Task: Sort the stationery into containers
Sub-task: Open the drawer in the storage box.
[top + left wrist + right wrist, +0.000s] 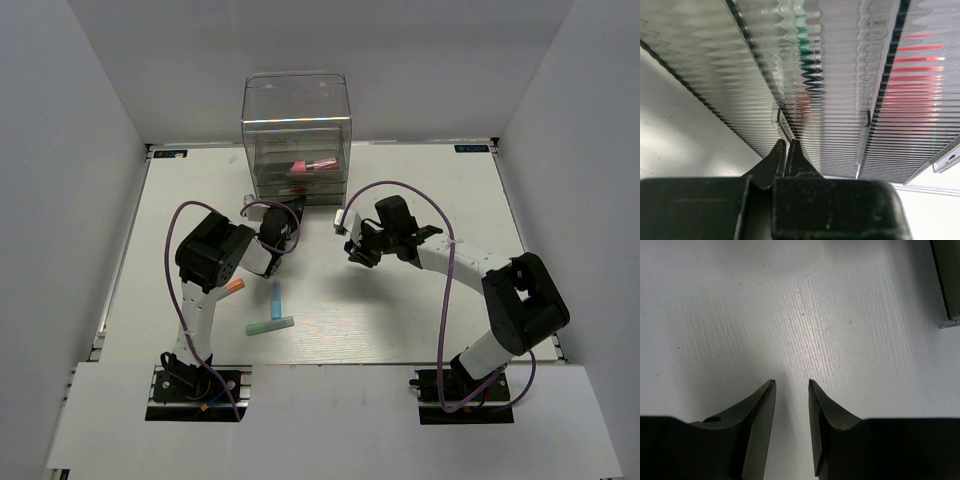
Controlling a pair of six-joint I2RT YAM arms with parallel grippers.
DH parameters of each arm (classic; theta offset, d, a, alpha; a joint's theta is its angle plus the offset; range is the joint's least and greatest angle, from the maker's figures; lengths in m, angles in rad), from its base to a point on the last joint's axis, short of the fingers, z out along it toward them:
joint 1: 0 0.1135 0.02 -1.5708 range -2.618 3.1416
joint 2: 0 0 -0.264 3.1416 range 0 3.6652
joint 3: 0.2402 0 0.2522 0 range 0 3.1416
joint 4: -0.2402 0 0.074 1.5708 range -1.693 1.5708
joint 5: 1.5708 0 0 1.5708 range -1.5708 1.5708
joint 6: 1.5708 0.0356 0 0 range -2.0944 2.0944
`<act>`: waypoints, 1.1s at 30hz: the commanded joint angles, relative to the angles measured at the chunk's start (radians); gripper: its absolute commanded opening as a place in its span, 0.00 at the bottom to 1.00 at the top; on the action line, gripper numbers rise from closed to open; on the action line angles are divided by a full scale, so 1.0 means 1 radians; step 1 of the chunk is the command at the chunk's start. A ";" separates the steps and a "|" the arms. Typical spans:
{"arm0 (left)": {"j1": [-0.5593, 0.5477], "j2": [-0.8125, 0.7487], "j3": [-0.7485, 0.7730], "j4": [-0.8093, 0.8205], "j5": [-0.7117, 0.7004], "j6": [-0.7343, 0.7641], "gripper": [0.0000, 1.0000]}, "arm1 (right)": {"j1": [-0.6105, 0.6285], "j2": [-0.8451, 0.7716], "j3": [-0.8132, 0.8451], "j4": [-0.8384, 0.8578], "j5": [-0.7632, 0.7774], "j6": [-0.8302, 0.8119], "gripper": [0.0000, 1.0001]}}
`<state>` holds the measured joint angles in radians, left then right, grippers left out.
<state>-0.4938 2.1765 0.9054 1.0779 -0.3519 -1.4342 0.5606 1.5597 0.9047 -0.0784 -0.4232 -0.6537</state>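
Note:
The containers (296, 130) are a clear box on stacked see-through drawers at the back of the table, with a pink marker (318, 163) inside. My left gripper (283, 238) is at the drawers' lower front. In the left wrist view it (787, 142) is shut on the small clear handle tab (777, 119) of a ribbed drawer front (840, 100); teal and red shapes show through the plastic. Loose on the table lie an orange marker (235, 286), a light blue marker (276, 295) and a teal-green marker (270, 326). My right gripper (353, 251) (791, 383) hangs open over bare table.
The white table (400, 320) is walled in by grey panels on three sides. Purple cables loop over both arms. A corner of the drawer unit (946, 285) shows at the upper right of the right wrist view.

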 commanded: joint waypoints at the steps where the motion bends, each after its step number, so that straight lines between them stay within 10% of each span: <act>1: 0.003 -0.015 -0.003 0.036 -0.007 0.027 0.00 | -0.007 -0.024 -0.007 0.019 -0.023 -0.001 0.38; 19: -0.034 -0.178 -0.246 0.074 0.076 0.038 0.00 | -0.004 -0.021 0.014 -0.003 -0.051 -0.011 0.42; 24: -0.034 -0.234 -0.218 -0.084 0.103 0.047 0.00 | -0.004 -0.033 0.013 0.015 -0.037 0.000 0.78; 25: -0.034 -0.248 -0.206 -0.098 0.103 0.061 0.02 | -0.004 -0.035 0.017 0.022 -0.035 -0.003 0.90; 30: -0.025 -0.283 -0.181 -0.205 0.146 0.072 0.51 | -0.004 -0.027 0.045 0.025 -0.040 0.055 0.90; 33: -0.025 -0.319 -0.154 -0.278 0.156 0.081 0.60 | -0.004 -0.003 0.095 -0.027 -0.072 0.080 0.90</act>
<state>-0.5190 1.9411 0.7124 0.8970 -0.2241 -1.3872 0.5602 1.5600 0.9226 -0.0853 -0.4511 -0.6174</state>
